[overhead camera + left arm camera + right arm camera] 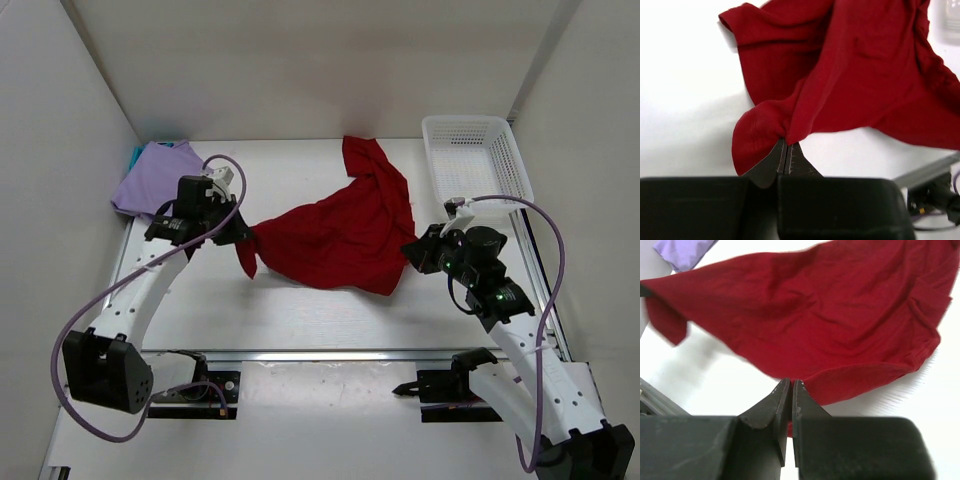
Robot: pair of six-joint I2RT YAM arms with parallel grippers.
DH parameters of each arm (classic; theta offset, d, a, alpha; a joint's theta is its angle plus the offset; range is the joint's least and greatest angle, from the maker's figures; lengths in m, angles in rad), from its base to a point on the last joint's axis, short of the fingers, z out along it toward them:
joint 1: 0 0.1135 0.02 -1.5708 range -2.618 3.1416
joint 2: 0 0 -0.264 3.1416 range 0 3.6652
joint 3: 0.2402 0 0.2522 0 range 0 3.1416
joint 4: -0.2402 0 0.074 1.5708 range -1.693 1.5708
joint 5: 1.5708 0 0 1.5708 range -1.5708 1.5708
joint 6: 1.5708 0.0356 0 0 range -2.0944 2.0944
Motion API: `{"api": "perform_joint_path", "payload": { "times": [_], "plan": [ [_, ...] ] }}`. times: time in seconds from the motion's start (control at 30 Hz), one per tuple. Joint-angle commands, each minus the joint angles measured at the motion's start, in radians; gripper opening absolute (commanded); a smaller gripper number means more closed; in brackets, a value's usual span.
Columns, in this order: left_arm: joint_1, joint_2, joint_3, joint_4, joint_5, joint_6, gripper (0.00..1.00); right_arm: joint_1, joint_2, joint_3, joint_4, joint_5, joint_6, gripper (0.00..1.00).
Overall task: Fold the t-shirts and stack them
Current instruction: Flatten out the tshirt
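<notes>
while stretched, red t-shirt (335,235) left-to-right

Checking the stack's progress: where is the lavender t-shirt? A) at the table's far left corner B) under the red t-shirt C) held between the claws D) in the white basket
A: the lavender t-shirt lies in the far left corner, a teal t-shirt peeking out at its edge, apart from the red t-shirt.

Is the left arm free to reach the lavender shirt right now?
Probably not yet. The lavender shirt lies just beyond it with nothing between, but the left gripper is shut on the red shirt and would have to let go first.
</notes>
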Motion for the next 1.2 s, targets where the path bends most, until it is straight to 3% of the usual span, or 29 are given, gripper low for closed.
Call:
{"api": "perform_joint_path", "payload": {
  "times": [0.0, 0.1, 0.23, 0.4, 0.5, 0.57, 0.63, 0.7, 0.77, 0.87, 0.93, 1.1, 1.17],
  "plan": [
    [0.025, -0.017, 0.034, -0.203, 0.042, 0.056, 0.03, -0.004, -0.001, 0.029, 0.018, 0.016, -0.019, 0.0],
    [0.048, 0.067, -0.019, -0.129, 0.075, 0.051, 0.03, 0.002, 0.019, 0.041, 0.009, 0.028, -0.021, 0.0],
    [0.164, 0.259, -0.093, 0.07, 0.121, 0.016, 0.0, -0.004, 0.029, 0.053, -0.007, 0.035, -0.027, 0.0],
    [0.229, 0.57, 0.225, 0.135, -0.009, -0.025, 0.0, -0.003, 0.076, 0.07, -0.022, 0.028, -0.026, 0.01],
    [0.293, 0.628, 0.394, 0.15, -0.041, -0.076, 0.29, -0.004, 0.101, 0.069, -0.025, 0.004, -0.026, 0.0],
    [0.318, 0.608, 0.395, 0.2, -0.049, -0.111, 0.67, -0.004, 0.101, 0.067, -0.029, 0.012, -0.026, 0.0],
    [0.337, 0.533, 0.318, 0.274, -0.052, -0.15, 0.83, -0.003, 0.11, 0.064, -0.02, 0.001, -0.033, 0.0],
    [0.322, 0.456, 0.225, 0.312, -0.051, -0.162, 0.81, 0.005, 0.101, 0.061, -0.016, 0.001, -0.033, 0.0],
    [0.307, 0.351, 0.108, 0.362, -0.084, -0.19, 0.6, 0.008, 0.099, 0.055, -0.014, -0.007, -0.033, 0.0],
    [0.31, 0.211, -0.139, 0.507, -0.1, -0.291, 0.45, 0.03, 0.085, 0.053, -0.011, -0.007, -0.03, 0.0],
    [0.327, 0.163, -0.292, 0.596, -0.106, -0.346, 0.45, 0.036, 0.079, 0.046, -0.014, 0.001, -0.032, 0.0],
    [0.414, 0.137, -0.404, 0.604, -0.158, -0.38, 0.47, 0.046, 0.065, 0.049, -0.007, 0.001, -0.033, 0.0],
    [0.448, 0.131, -0.444, 0.636, -0.167, -0.391, 0.53, 0.05, 0.07, 0.046, -0.003, -0.005, -0.032, 0.0]
  ]
}}
